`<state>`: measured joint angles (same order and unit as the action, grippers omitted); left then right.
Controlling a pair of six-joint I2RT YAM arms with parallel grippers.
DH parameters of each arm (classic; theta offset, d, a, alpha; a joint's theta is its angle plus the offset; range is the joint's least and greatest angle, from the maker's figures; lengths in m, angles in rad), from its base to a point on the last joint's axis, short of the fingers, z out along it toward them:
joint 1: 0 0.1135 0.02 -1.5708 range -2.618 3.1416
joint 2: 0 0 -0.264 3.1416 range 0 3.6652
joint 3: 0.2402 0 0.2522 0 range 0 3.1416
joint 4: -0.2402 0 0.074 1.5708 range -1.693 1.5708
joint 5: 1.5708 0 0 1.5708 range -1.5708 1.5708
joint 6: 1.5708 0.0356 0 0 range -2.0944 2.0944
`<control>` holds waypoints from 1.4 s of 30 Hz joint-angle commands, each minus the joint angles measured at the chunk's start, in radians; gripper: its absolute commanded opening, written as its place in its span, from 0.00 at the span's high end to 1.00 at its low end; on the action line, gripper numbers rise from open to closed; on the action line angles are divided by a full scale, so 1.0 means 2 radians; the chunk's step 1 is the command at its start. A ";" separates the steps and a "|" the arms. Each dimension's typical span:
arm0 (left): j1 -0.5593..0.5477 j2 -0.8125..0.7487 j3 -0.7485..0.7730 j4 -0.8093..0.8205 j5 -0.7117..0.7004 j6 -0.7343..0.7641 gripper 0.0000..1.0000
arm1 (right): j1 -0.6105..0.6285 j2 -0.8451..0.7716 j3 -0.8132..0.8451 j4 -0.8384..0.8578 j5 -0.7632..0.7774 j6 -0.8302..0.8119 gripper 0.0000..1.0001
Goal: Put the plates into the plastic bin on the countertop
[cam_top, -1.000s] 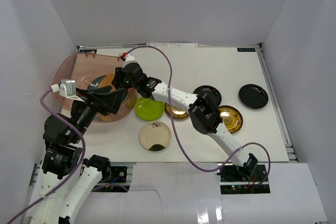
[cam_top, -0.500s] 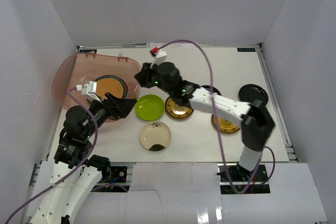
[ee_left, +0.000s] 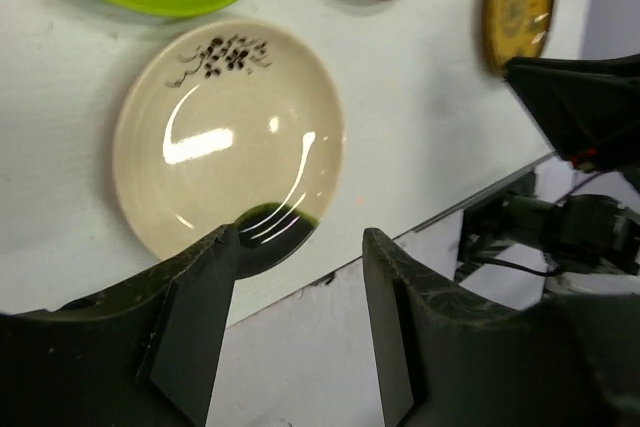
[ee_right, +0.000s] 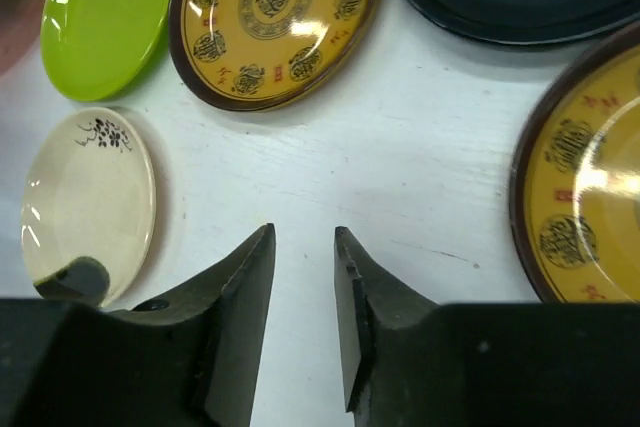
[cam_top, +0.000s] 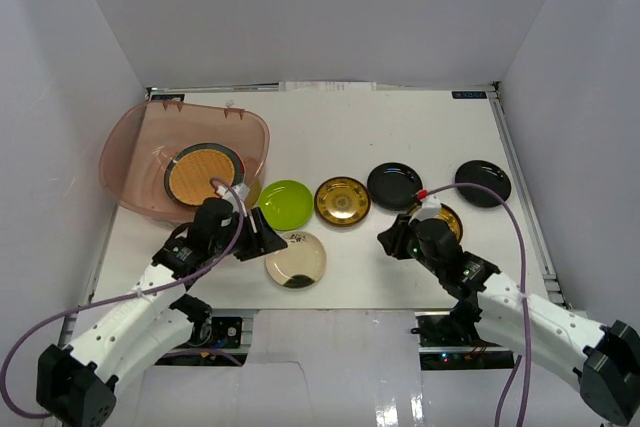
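The plastic bin stands at the back left of the countertop with a woven tan plate inside. A lime green plate, a gold plate and two black plates lie in a row. My left gripper is open and empty, one finger over the near rim of the cream plate. My right gripper hovers over bare table, jaws narrowly open with nothing between them, beside a second gold plate.
The table's front edge runs just under my left fingertips. White walls close in the left, back and right sides. The right arm's dark body shows at the right of the left wrist view.
Both arms have drawn back from the bin to the near edge. The left gripper now sits by the cream plate with narrower jaws; the right sits near the right-hand gold plate.
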<state>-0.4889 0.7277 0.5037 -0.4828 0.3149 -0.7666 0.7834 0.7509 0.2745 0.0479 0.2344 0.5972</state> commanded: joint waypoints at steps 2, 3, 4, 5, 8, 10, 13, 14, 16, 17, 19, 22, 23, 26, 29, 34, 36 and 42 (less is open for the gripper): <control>-0.087 0.040 0.001 -0.043 -0.181 -0.053 0.33 | -0.022 -0.077 -0.015 -0.048 0.032 0.040 0.59; -0.098 0.049 0.000 -0.047 -0.205 -0.061 0.31 | -0.025 -0.087 -0.016 -0.058 0.036 0.040 0.58; -0.108 0.060 -0.003 -0.047 -0.222 -0.067 0.30 | -0.031 -0.087 -0.013 -0.063 0.050 0.037 0.57; -0.120 0.085 -0.004 -0.047 -0.240 -0.076 0.28 | -0.035 -0.086 -0.010 -0.065 0.053 0.027 0.57; -0.146 0.121 -0.004 -0.048 -0.294 -0.093 0.28 | -0.051 -0.063 0.006 -0.062 0.053 0.009 0.56; -0.151 0.129 -0.006 -0.048 -0.313 -0.104 0.30 | -0.063 -0.026 0.018 -0.048 0.039 0.000 0.55; -0.154 0.139 -0.010 -0.045 -0.334 -0.111 0.30 | -0.067 0.026 0.036 -0.008 0.000 -0.010 0.54; -0.154 0.141 -0.013 -0.041 -0.334 -0.111 0.30 | -0.067 0.039 0.038 0.023 -0.006 -0.008 0.53; -0.154 0.154 -0.023 -0.018 -0.322 -0.107 0.30 | -0.067 0.083 0.043 0.053 -0.024 0.001 0.52; -0.154 0.160 -0.025 -0.003 -0.317 -0.107 0.31 | -0.068 0.097 0.046 0.077 -0.028 0.004 0.52; -0.154 0.175 -0.031 0.010 -0.308 -0.106 0.35 | -0.069 0.141 0.051 0.105 -0.035 0.017 0.48; -0.154 0.181 -0.033 0.017 -0.315 -0.105 0.41 | -0.075 0.194 0.061 0.142 -0.043 0.037 0.46; -0.154 0.181 -0.033 0.017 -0.318 -0.105 0.44 | -0.077 0.219 0.062 0.154 -0.043 0.044 0.43; -0.154 0.173 -0.035 0.014 -0.325 -0.100 0.67 | -0.089 0.262 0.072 0.187 -0.062 0.069 0.42; -0.154 0.159 -0.036 0.001 -0.328 -0.100 0.88 | -0.099 0.297 0.085 0.214 -0.072 0.089 0.42; -0.154 0.126 -0.029 -0.024 -0.315 -0.096 1.00 | -0.109 0.336 0.090 0.260 -0.081 0.126 0.45; -0.154 0.105 -0.016 -0.041 -0.302 -0.082 1.00 | -0.112 0.358 0.092 0.270 -0.087 0.145 0.47; -0.154 0.014 0.079 -0.103 -0.265 -0.038 1.00 | -0.116 0.408 0.084 0.321 -0.100 0.185 0.64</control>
<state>-0.8005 0.8467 0.5354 -0.6147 -0.2558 -0.9066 0.5575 1.5364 0.4358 0.5808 0.0517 0.8993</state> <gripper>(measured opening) 0.174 0.374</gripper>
